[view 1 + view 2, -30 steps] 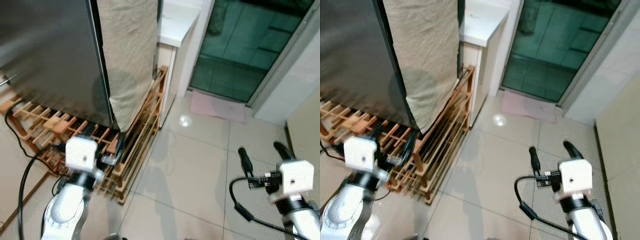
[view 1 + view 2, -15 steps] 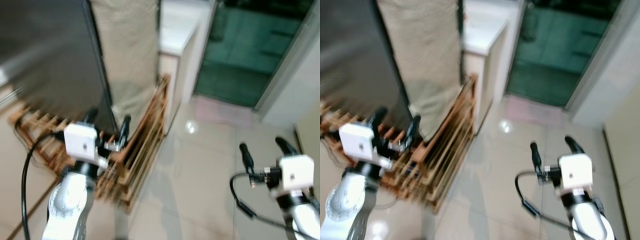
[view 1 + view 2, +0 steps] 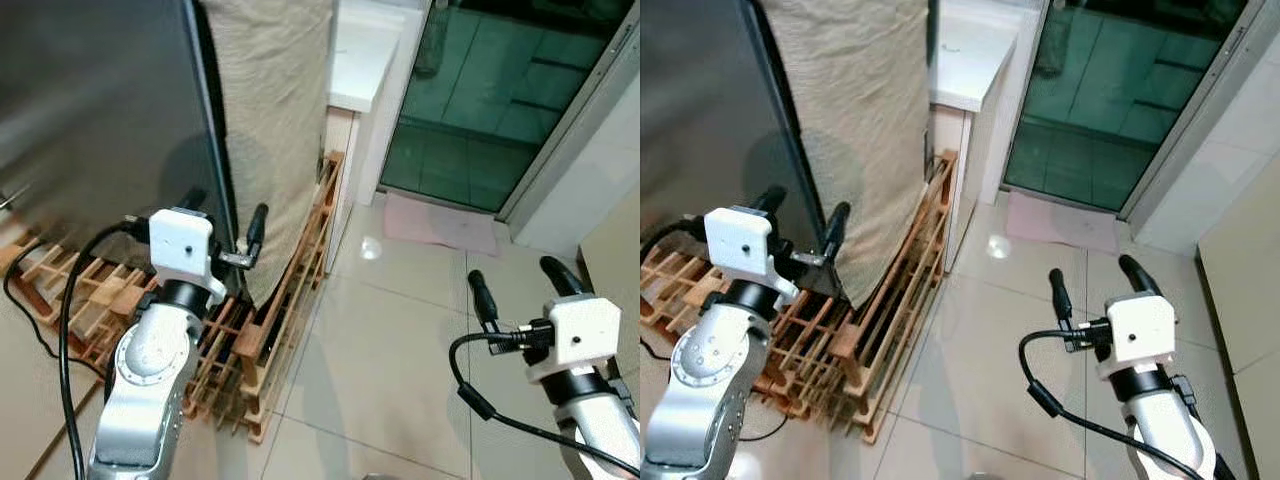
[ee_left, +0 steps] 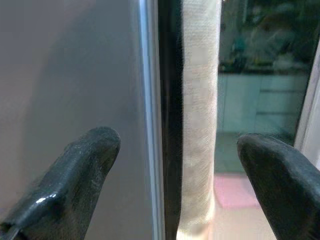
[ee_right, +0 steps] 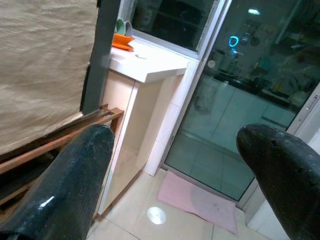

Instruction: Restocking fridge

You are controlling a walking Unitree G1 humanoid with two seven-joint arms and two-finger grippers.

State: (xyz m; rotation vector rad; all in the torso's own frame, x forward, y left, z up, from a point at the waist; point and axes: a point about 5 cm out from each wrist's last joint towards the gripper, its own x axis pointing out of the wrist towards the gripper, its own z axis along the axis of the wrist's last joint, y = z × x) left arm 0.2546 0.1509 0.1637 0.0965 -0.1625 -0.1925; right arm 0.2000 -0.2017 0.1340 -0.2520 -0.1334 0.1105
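Observation:
The fridge point(image 3: 90, 110) stands at the left, its dark steel door closed, with a beige cloth point(image 3: 270, 120) hanging down its side. My left gripper point(image 3: 225, 212) is raised and open just in front of the door's right edge. In the left wrist view the door's edge point(image 4: 145, 100) and a dark gap point(image 4: 170, 100) run between the two fingertips point(image 4: 75, 175), with the cloth point(image 4: 200, 100) beside them. My right gripper point(image 3: 520, 288) hangs open over the tiled floor at the right, holding nothing.
A low wooden rack point(image 3: 290, 300) lies under and beside the fridge. A black cable point(image 3: 30, 300) trails across the floor at the left. Behind the cloth stands a white counter point(image 3: 360, 55). A glass door point(image 3: 480, 90) and a pink mat point(image 3: 440, 222) are further back.
My left arm has risen, bringing its open gripper up from the wooden rack to the fridge door's edge. The camera shifted a little. The right gripper has moved forward.

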